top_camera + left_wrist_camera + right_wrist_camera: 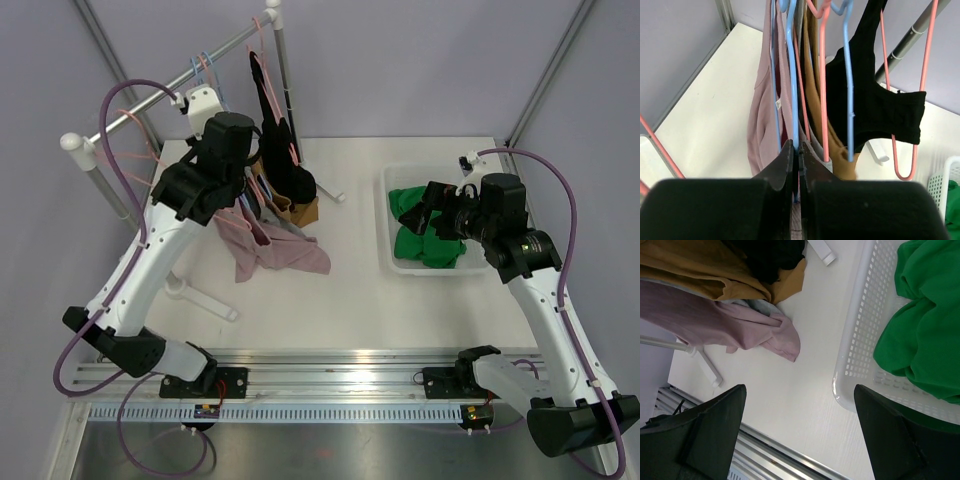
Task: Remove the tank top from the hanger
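White table (pixel 350 290), grey walls. Under the rail (pixel 160 95), your left gripper (pixel 796 148) is pinched tight at the blue hanger (pixel 791 75) beside the mauve tank top (pixel 760 125); whether it has wire or cloth, I cannot tell. Pull now and the neighbouring hangers may drag off the rail. Your right gripper (pixel 799 388) gapes empty, well right of the rail.

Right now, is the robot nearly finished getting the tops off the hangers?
Not nearly. Done: one green garment lies in the white basket. In hand: the left gripper is pinched shut at the blue hanger beside the pink top. Left: that top, the mustard top and the black top hang on hangers. The right gripper is open.
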